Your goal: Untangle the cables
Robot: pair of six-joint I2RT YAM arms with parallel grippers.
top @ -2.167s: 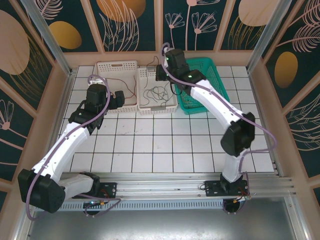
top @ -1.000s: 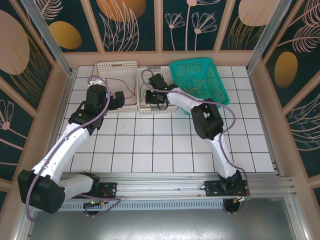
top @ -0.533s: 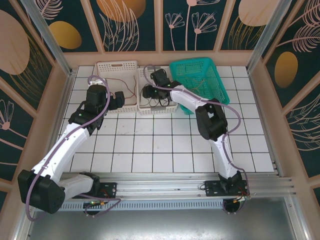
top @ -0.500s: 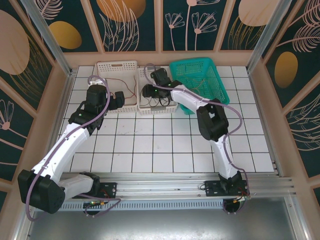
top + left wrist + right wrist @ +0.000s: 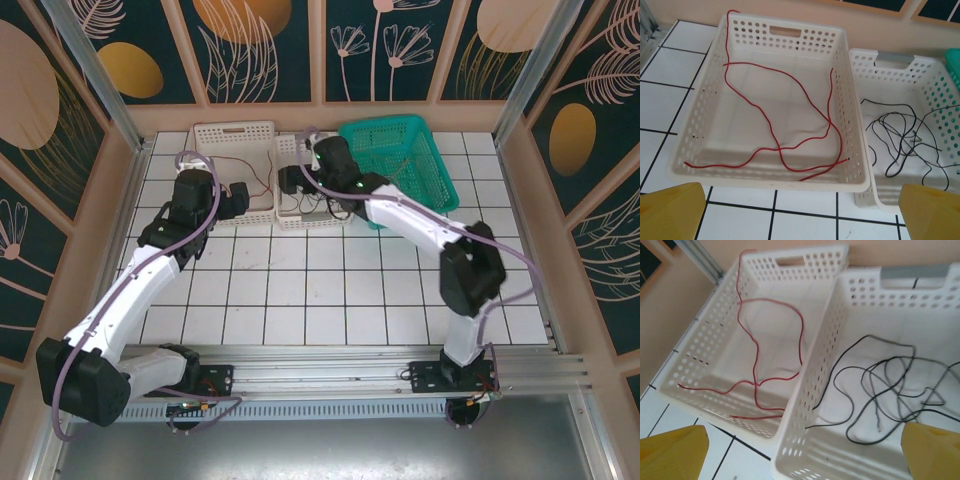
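Just ahead of the left end effector (image 5: 800, 217), on the white-tiled worktop (image 5: 330, 290): left white basket (image 5: 820, 37) w/ a red cable (image 5: 830, 100) inside. The cable lies loose in open loops across the basket floor. One stretch climbs the far-left corner up to the rim. Left end effector is released: yellow fingers (image 5: 670, 212) stand wide apart, nothing btwn them, over the tiles just short of the basket's near wall.

Ahead and to the right of that end effector, hard beside the first basket: middle white basket (image 5: 900, 290). Black cables (image 5: 880, 385) lie on its floor, several thin strands in overlapping loops, tangled. Strand count cannot be told, nor whether a paler greyish strand is a separate colour.

Right end effector (image 5: 802, 455) hangs over the near edge of the middle basket, approx. where the two white baskets meet. Also released: fingers (image 5: 675, 450) wide apart, no cable in the gap. Black cables are ahead to its right, red cable ahead to its left. Red and black are apart, each in its own basket.

Further to its right: teal basket (image 5: 420, 150), adjacent to the middle basket. Contents not discernible.
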